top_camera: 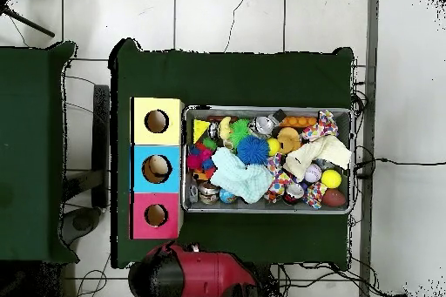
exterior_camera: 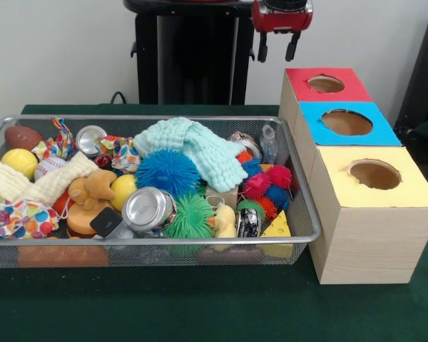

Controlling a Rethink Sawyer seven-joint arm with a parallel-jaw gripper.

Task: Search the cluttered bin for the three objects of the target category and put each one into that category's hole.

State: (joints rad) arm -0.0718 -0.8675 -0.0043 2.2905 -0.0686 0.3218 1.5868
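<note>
Right now you are at the searching step: nothing is held, and your pincer (exterior_camera: 278, 47) hangs high at the pedestal side of the table with its two dark fingers spread apart and empty. It sits above and just behind the red-topped box (exterior_camera: 327, 85), well clear of the bin (exterior_camera: 299, 206).

From the pincer, the bin lies below and off to the side away from the boxes, stuffed with balls, spiky toys, cans and cloths. Only one clear plastic bottle (exterior_camera: 269, 144) can be picked out in the front view: it stands at the bin's corner nearest the pincer, against the mesh wall on the box side, beside a silver can (exterior_camera: 246, 144) and behind the pink spiky ball (exterior_camera: 257, 185). The other two bottles do not show; they may be buried under the mint cloth (exterior_camera: 192, 149) or the rest of the heap, but that is a guess. In the overhead view the bottles are too small to tell.

Your next move, as I judge it, is to bring the pincer down and slightly outward onto that bottle, fingers kept wide enough to straddle its thin walls. Close gently, since it looks likely to crumple or slip. Mind the bin rim and the can just beside it. Which of the three holes takes bottles cannot be read from here; the blue-topped box (exterior_camera: 348, 122) and yellow-topped box (exterior_camera: 374, 178) stand further from the pincer than the red one.
</note>
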